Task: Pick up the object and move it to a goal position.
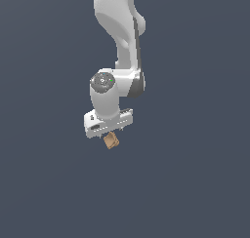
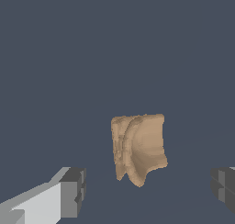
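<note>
In the wrist view the two dark fingers (image 2: 73,191) stand wide apart, one at each side, with nothing pinched between the pads. Beyond them, roughly midway across the gap and a little farther out than the tips, sits the object (image 2: 140,147), a tan-brown lump with a hollowed, ridged face, resting on the flat blue-grey surface (image 2: 117,44). The exterior view shows the gripper (image 1: 108,130) pointing downward with the object (image 1: 111,141) just under its lower edge, close to the tips; whether anything touches it cannot be told there. As a judgement, the approach is nearly finished. Lowering around the object, closing, lifting and carrying to the goal remain, and no goal marker shows in either view.
</note>
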Available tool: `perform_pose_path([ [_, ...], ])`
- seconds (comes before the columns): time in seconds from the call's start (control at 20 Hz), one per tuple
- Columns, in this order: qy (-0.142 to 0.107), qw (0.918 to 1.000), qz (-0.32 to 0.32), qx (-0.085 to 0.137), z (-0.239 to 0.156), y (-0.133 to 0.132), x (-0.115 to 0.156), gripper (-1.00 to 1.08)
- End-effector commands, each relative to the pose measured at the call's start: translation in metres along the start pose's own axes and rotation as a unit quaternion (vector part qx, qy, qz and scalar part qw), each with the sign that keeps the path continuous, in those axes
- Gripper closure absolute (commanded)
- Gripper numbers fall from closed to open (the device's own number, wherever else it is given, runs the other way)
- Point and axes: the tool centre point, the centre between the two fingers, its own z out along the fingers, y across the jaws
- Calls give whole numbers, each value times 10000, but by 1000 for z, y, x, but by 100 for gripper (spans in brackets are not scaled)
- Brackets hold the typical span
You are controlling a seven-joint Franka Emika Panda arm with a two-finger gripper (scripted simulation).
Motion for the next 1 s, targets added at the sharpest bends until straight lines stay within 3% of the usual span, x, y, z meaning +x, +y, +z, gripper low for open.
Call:
perform_pose_path([
  [0.0,29,9998,-178,3,5,3,1,-92],
  [0.65,63,9992,-407,10,16,6,3,-92],
  [0.95,67,9991,-422,10,43,5,3,-92],
])
